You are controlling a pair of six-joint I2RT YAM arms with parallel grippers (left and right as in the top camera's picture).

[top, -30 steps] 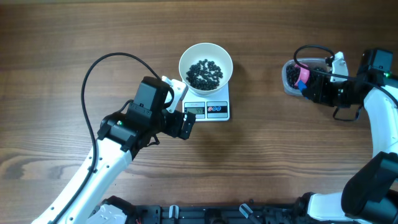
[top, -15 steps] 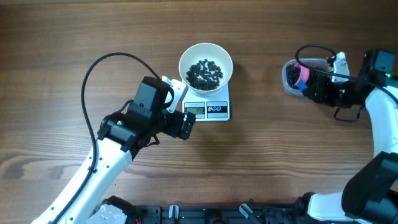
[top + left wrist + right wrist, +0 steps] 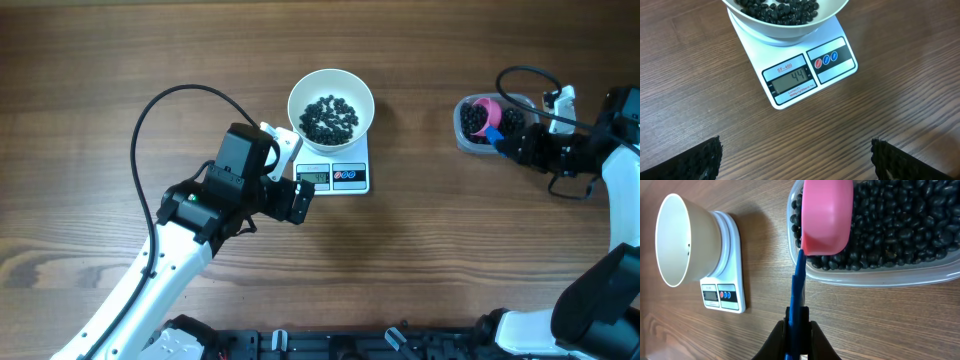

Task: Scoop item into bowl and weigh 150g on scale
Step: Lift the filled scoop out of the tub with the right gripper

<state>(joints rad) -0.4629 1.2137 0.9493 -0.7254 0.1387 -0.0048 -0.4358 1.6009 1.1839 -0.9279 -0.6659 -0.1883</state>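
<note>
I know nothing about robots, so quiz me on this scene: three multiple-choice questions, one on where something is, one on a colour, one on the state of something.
1. Where does the white bowl sit?
A) on the scale
B) inside a clear tub
C) on bare wood

2. What colour is the scoop's cup?
A) green
B) yellow
C) pink

3. How are the right arm's jaws?
A) wide open and empty
B) shut on the scoop's blue handle
C) shut on the bowl's rim

Answers:
1 A: the bowl rests on the scale, just above its display.
2 C: the cup over the beans is pink.
3 B: the jaws pinch the blue handle from both sides.
</note>
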